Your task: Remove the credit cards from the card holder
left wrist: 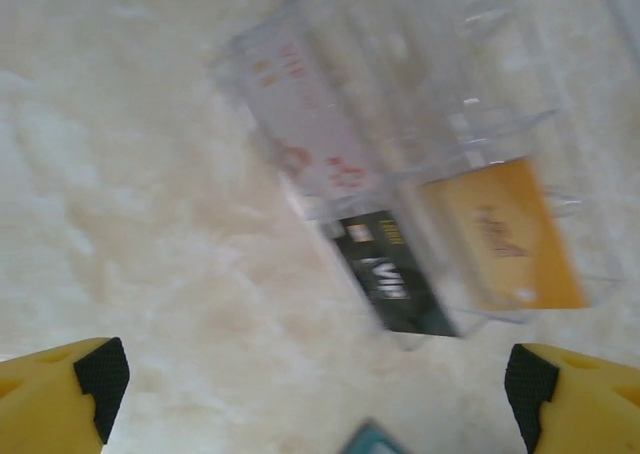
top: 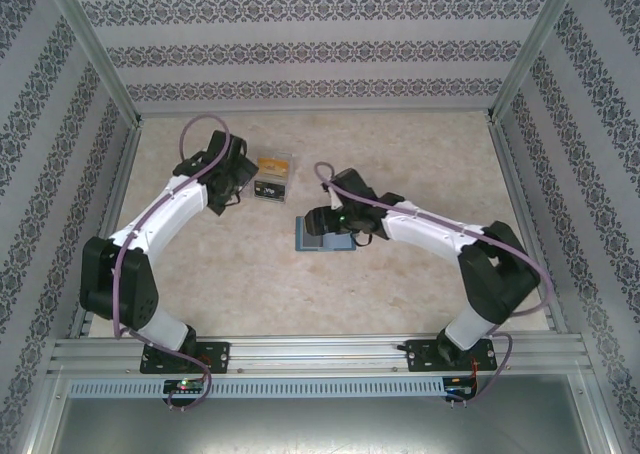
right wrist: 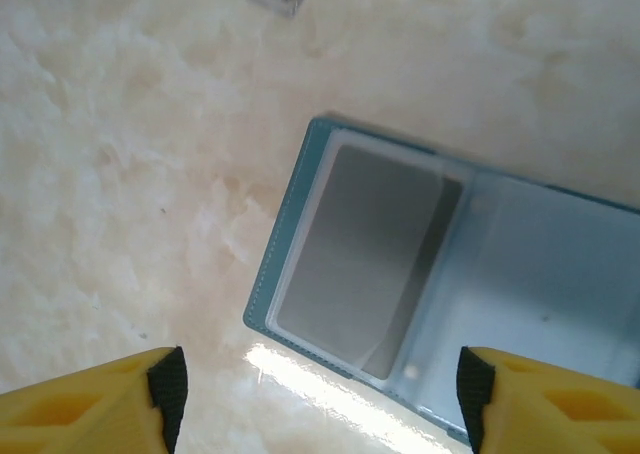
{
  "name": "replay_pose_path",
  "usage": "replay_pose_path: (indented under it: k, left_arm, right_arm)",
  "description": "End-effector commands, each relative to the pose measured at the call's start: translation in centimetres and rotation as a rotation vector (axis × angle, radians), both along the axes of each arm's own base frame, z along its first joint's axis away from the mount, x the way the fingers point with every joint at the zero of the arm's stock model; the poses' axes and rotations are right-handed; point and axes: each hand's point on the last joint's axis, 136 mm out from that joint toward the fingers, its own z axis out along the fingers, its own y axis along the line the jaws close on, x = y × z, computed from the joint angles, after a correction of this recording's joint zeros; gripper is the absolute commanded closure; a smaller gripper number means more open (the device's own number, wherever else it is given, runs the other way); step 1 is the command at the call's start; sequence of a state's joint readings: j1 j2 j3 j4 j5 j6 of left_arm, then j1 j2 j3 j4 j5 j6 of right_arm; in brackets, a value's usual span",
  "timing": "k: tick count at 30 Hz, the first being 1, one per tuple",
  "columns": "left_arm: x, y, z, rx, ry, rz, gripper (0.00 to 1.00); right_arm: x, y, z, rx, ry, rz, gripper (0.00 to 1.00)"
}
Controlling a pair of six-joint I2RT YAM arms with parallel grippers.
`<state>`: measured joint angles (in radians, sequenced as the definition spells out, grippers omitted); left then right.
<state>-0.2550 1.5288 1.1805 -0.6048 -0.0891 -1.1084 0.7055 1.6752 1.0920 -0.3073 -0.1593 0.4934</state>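
The left fingers (left wrist: 95,379) are spread wide over the counter (left wrist: 120,174), just short of the credit cards (left wrist: 400,224), which are held in a clear plastic rack. Further right, the card holder (right wrist: 520,274) is laid open, its long axis running left to right, between the widely parted right fingers (right wrist: 165,389), untouched.

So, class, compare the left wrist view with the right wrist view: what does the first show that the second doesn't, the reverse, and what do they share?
Left wrist, not right: the faces of an orange-gold card, a black card and a clear card with red print, held in a clear plastic rack. Right wrist, not left: the open card holder from inside, a grey card in its clear pocket. Shared: the pale marbled table, and the left tool and right tool, both open and empty.
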Motion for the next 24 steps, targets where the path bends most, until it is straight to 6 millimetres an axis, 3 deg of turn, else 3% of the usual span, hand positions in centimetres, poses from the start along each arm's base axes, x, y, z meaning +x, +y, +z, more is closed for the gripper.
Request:
replay_pose_path:
  k: [1,7,13,24]
  left_arm:
    - [0.1,0.4,0.1,0.04,-0.049,-0.117,0.0]
    - [-0.3,-0.6,-1.7,0.041,-0.035,-0.276,0.0]
    - [-0.4,-2.8,-2.6,-0.03,-0.049,-0.401,0.0]
    - [-0.7,-8.8,-3.6,-0.283,-0.042,-0.626,0.04]
  right_arm:
    - [-0.2,-0.8,-1.9,-0.136,0.033,-0.03,0.3]
    - [0.1,0.5,-3.8,-0.157,0.096,-0.047,0.4]
    - [0.0,-0.6,-6.2,-0.226,0.147,-0.067,0.43]
    - [-0.7,-2.5,-8.8,-0.265,0.211,-0.107,0.61]
